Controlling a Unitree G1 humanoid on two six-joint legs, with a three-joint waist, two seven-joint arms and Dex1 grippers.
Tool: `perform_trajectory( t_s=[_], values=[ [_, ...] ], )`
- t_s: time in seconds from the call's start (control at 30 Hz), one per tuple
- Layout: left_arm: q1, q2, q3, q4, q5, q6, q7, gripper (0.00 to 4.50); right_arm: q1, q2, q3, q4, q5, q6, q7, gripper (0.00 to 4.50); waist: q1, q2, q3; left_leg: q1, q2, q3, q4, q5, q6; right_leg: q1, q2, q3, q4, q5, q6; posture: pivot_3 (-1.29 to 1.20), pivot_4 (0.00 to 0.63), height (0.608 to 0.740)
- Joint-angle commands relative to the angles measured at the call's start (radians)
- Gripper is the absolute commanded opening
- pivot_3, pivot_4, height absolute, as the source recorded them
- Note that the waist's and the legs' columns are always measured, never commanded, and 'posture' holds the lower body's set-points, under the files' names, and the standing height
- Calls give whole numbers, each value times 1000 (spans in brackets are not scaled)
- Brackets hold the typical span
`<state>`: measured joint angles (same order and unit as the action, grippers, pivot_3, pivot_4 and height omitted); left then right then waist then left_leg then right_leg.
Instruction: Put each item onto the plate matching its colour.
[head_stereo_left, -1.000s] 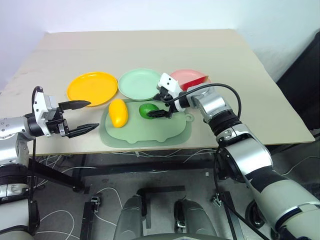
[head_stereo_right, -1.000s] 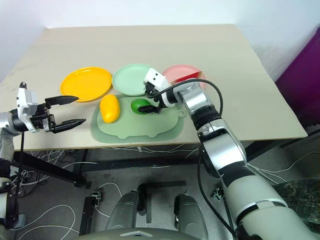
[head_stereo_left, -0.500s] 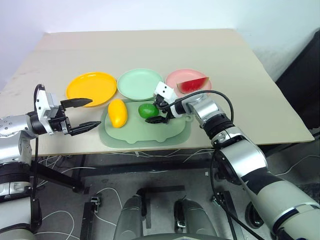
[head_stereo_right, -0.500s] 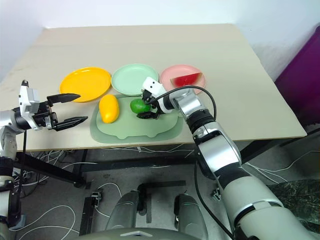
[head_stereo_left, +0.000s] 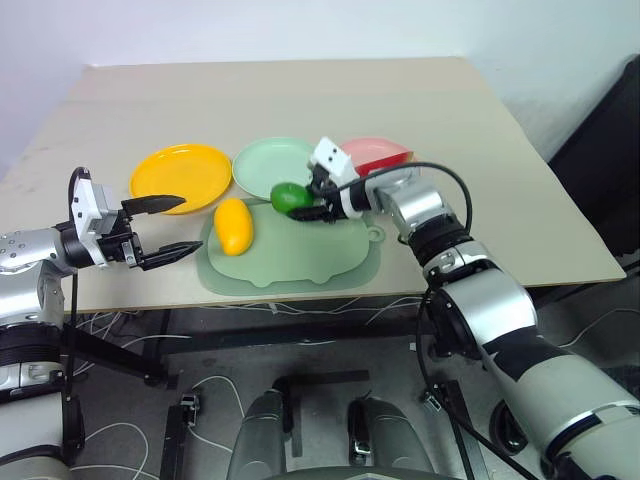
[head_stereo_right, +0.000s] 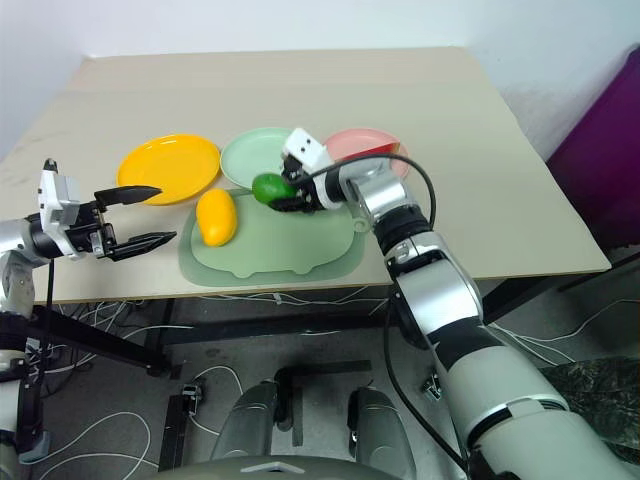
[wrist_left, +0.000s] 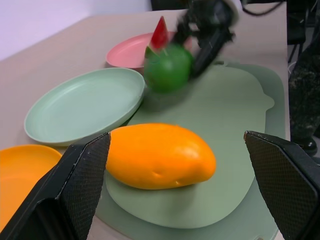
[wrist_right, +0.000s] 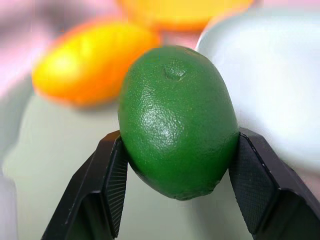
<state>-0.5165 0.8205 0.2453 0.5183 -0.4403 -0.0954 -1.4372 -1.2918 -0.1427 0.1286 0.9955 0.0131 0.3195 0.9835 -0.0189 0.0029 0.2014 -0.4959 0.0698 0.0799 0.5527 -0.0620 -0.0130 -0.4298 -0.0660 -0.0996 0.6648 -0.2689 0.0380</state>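
Green lime, glossy with a pebbled rind, sits clamped across its middle between the right gripper fingers, lifted above the pale green mat at the near rim of the mint plate. Judged light, rigid and slippery, so holding at the widest girth suits it. Left gripper fingers stand apart near the desk edge; smooth oval mango lies on the mat.

Three plates in a far row, a mat near them

On the counter the plates run left to right; the wedge sits on the right one. The mango lies on the mat's left part. The right pincer holds the lime above the mat's far edge, beside the middle plate.
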Motion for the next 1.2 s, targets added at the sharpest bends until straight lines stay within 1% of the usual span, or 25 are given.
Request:
perform_trajectory(
  t_s=[0.03,0.17,0.53,0.6,0.63,0.73,0.8,1.0,1.2],
  values=[
    [-16,7,7,-6,-2,-10,-4,4500,-65,29,-62,63,26,-22,-116,2591,0,0,0,0,0,0,0,0,0,0,0,0,0,0,0,0,150,737],
    [-13,8,7,-11,-3,-9,-3,4500,-91,56,-74,144,6,-49,-228,2591,0,0,0,0,2,1,0,0,0,-1,0,1,-1,0,-1,0,150,737],
    [2,14,14,-25,-6,-4,4,4500,-133,108,-128,259,9,-71,-403,2591,-2,0,0,-1,4,6,-1,-1,1,0,2,5,-1,3,2,0,150,737],
    [6,14,16,-28,-7,-3,4,4500,-137,117,-138,268,10,-71,-424,3306,-2,0,0,-1,5,6,-1,-1,1,0,2,5,-1,3,2,0,150,737],
    [7,15,16,-30,-8,-2,4,4500,-138,122,-141,271,9,-73,-431,3485,-2,0,0,-1,5,6,-1,-1,1,0,2,5,-1,3,2,0,150,737],
    [11,15,17,-36,-10,0,6,4500,-137,131,-146,276,5,-77,-445,4441,-2,0,0,-1,5,6,-1,-1,1,0,2,5,-1,3,2,0,150,737],
    [12,14,18,-38,-10,1,8,4500,-136,135,-155,277,10,-82,-457,4479,-1,0,0,-1,5,6,-1,-1,1,-1,2,5,-1,3,1,0,150,737],
    [13,10,13,-38,-5,-1,13,4500,-138,116,-164,257,15,-84,-408,4479,-2,0,0,-1,5,6,0,-1,1,-1,2,6,-1,2,0,0,150,737],
    [3,-4,-2,-26,16,-2,43,4500,-114,66,-151,159,33,-44,-234,4479,0,0,0,-1,5,7,0,-1,1,-1,2,6,-1,3,0,0,150,737]
  ],
)
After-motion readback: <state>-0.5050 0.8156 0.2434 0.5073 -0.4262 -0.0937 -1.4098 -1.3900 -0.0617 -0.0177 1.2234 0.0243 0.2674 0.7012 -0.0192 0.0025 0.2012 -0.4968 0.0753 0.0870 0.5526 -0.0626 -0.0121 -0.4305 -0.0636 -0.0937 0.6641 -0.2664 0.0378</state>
